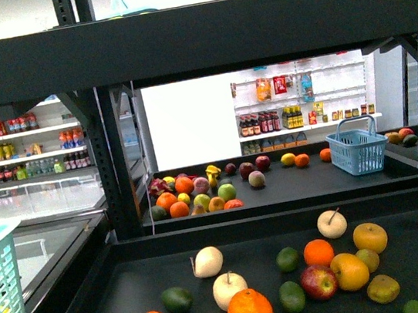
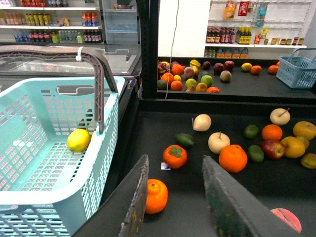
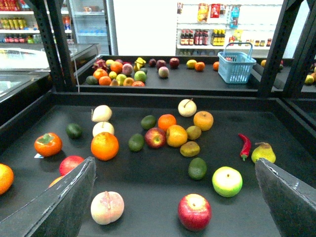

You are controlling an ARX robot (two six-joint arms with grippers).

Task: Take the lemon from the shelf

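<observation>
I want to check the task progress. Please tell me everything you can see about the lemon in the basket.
The lemon is small, oval and bright yellow, with smooth, slightly glossy skin. It lies on the perforated floor inside the light blue plastic basket, close to the side wall next to the shelf, below the grey handle. No gripper touches it; it looks whole and undamaged.

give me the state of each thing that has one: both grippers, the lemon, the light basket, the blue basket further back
left gripper: open, empty, above the shelf
right gripper: open, empty
lemon: lying inside the light basket
light basket: upright, handle raised
blue basket: upright on the rear deck, handle up, contents cannot be seen
</observation>
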